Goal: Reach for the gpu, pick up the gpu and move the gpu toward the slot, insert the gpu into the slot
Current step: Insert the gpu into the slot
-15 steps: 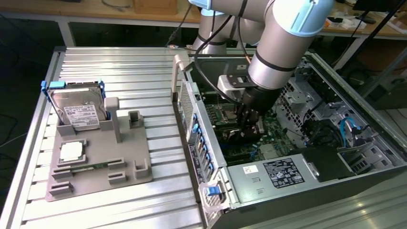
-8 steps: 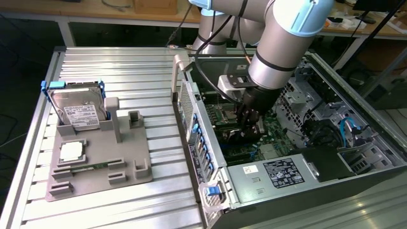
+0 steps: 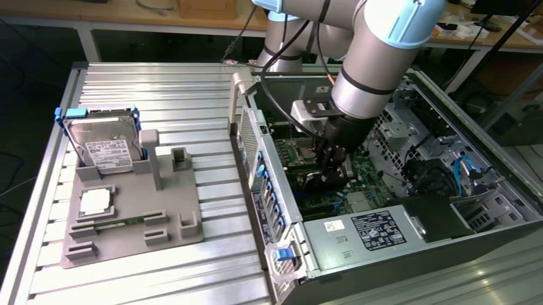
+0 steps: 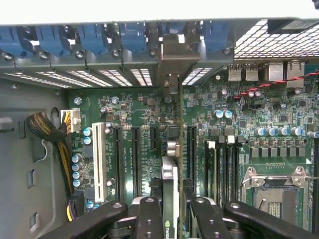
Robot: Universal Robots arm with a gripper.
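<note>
End effector (image 4: 170, 211) clamped on gpu (image 4: 170, 169) | my read: card edge-on, lengthwise over slot (image 4: 171, 132), bracket toward case rear

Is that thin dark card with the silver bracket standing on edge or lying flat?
On edge. The thin dark circuit card stands edgewise above the green motherboard, clamped between the black gripper, its silver bracket meeting the case's rear wall.
</note>
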